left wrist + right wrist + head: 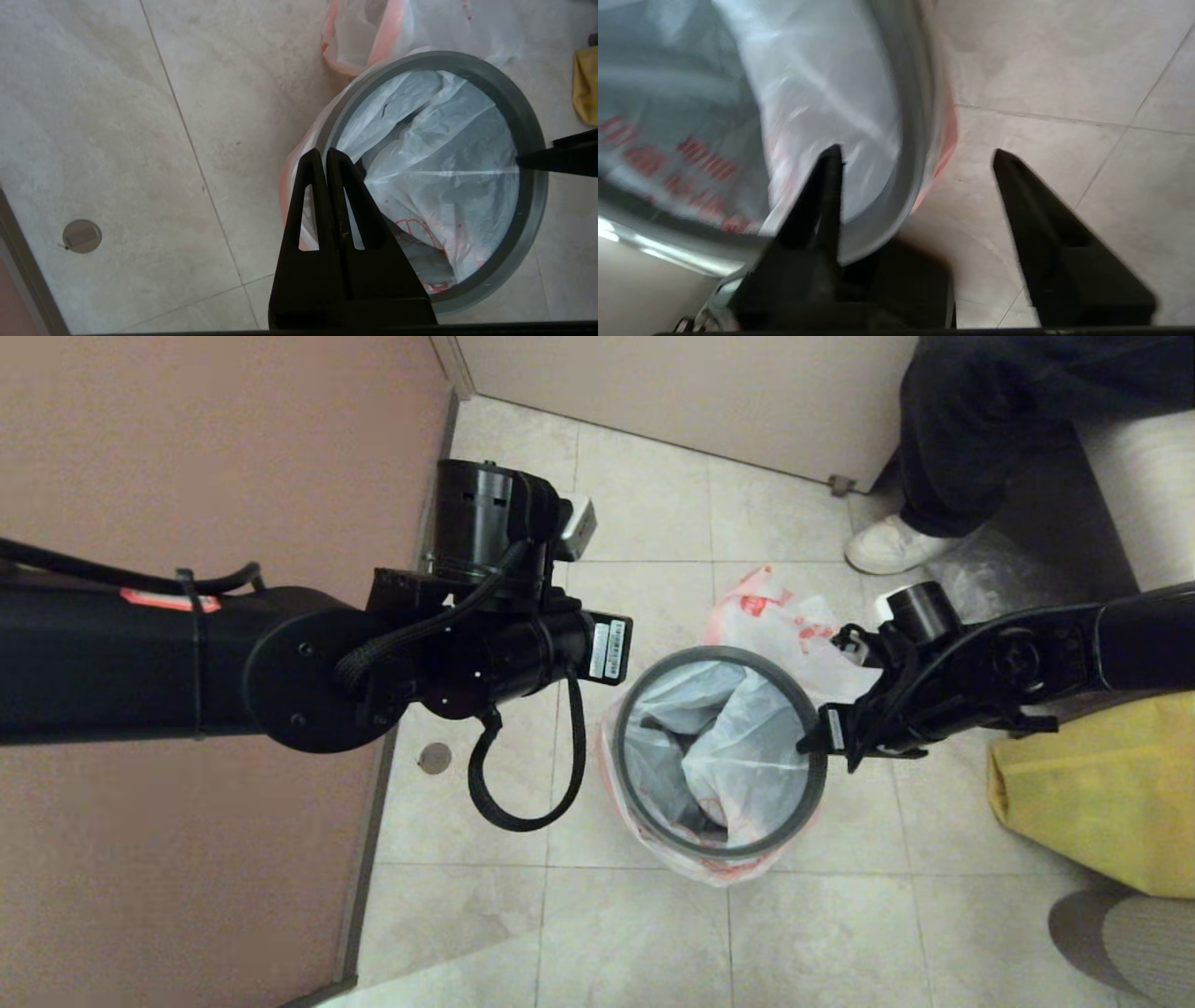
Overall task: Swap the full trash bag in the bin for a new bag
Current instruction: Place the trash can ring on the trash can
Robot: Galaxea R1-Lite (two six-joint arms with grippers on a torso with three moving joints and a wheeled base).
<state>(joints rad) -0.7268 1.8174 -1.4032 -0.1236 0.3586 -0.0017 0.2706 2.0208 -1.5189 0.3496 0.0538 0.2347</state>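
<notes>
The bin stands on the tiled floor, its black body hidden; only the dark grey hoop (719, 653) (532, 140) (910, 93) shows. The new bag (738, 756) (444, 140) (808, 70) lines it, crumpled inside, with its pink border hanging outside under the hoop. The full trash bag (775, 616) (369, 28) lies on the floor just behind the bin. My right gripper (808, 742) (916, 150) is open and straddles the hoop's right side, one finger inside and one outside. My left gripper (324, 151) is shut above the hoop's left edge; in the head view its arm (467, 644) hides it.
A yellow bag (1092, 793) sits on the floor to the right. A person's dark trouser leg and white shoe (887, 546) stand at the back right beside a clear bag (990, 569). A brown wall (187, 448) runs along the left, with a floor drain (434, 758) near it.
</notes>
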